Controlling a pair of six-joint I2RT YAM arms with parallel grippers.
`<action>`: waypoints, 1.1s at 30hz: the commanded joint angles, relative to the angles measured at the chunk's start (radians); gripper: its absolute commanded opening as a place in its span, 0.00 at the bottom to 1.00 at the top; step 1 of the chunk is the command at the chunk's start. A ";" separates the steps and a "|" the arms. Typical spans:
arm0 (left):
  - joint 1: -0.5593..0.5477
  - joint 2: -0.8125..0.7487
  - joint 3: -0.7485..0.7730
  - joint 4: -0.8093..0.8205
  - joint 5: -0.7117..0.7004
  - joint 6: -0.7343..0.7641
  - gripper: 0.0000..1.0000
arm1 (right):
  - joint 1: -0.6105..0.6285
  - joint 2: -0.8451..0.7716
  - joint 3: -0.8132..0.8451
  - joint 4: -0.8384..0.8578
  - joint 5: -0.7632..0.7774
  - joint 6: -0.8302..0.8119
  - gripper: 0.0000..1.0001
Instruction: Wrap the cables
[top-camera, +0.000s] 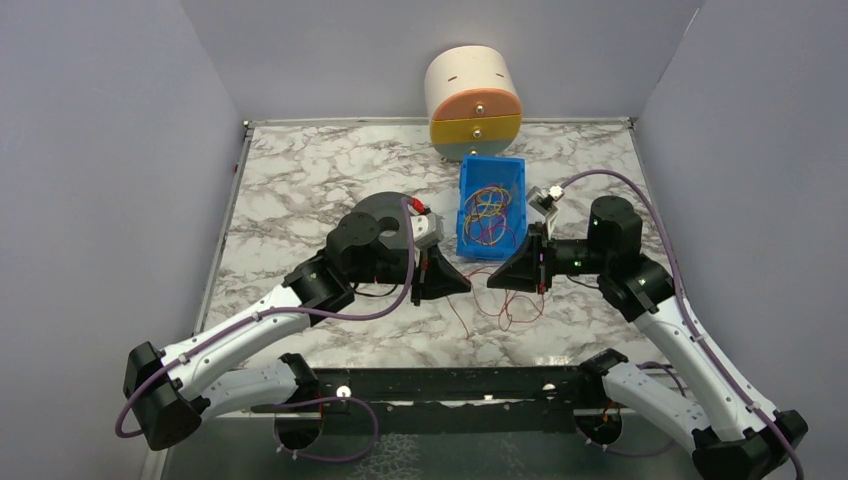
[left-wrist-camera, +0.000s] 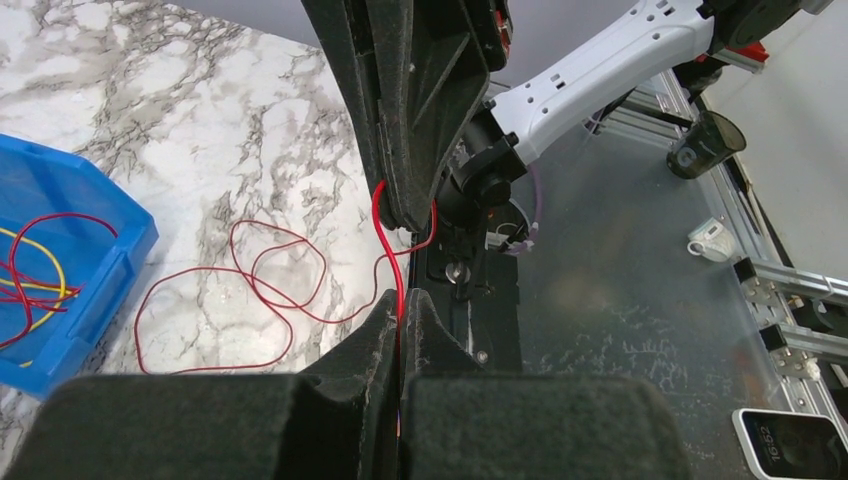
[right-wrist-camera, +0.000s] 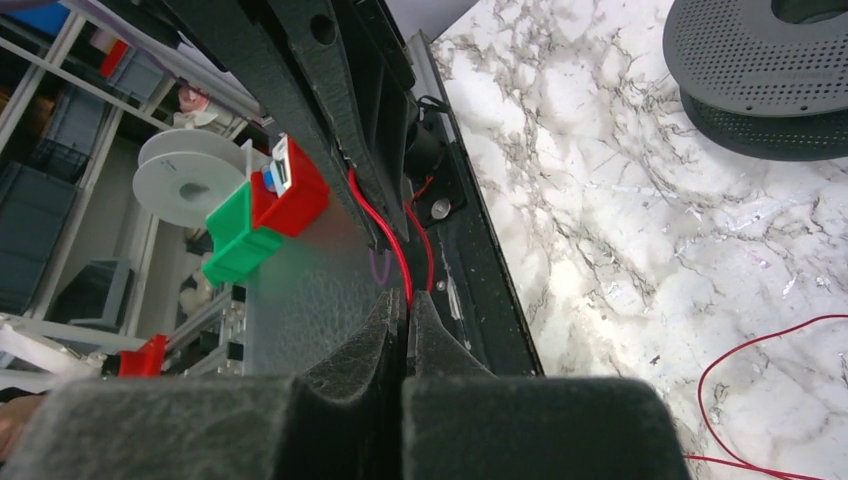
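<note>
i note left gripper (top-camera: 462, 281) and right gripper (top-camera: 497, 279) tip to tip at centre of top view, each pinched tight on red cable (top-camera: 508, 308). short span runs between them; rest lies in loose loops on marble table (top-camera: 300, 180) just below, lower centre. blue bin (top-camera: 466, 215) holding more wires sits directly above grippers. black spool (top-camera: 388, 208) left of centre, partly hidden by left arm. round drawer unit (top-camera: 473, 100) top centre.

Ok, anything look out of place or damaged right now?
Nothing spilled or damaged. The thin red wire sprawls in loose loops on the marble tabletop in front of the blue plastic bin, none visibly on the black perforated spool. Left gripper and right gripper both pinch it shut.
</note>
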 joint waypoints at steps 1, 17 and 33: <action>-0.001 0.001 0.044 0.005 0.000 0.013 0.00 | -0.002 -0.009 -0.012 0.028 -0.006 -0.002 0.01; -0.001 -0.033 0.109 -0.247 -0.607 0.090 0.73 | -0.002 -0.073 0.117 -0.205 0.558 -0.059 0.01; 0.000 0.170 0.193 -0.475 -1.077 0.133 0.78 | -0.001 -0.127 0.124 -0.247 0.852 -0.028 0.01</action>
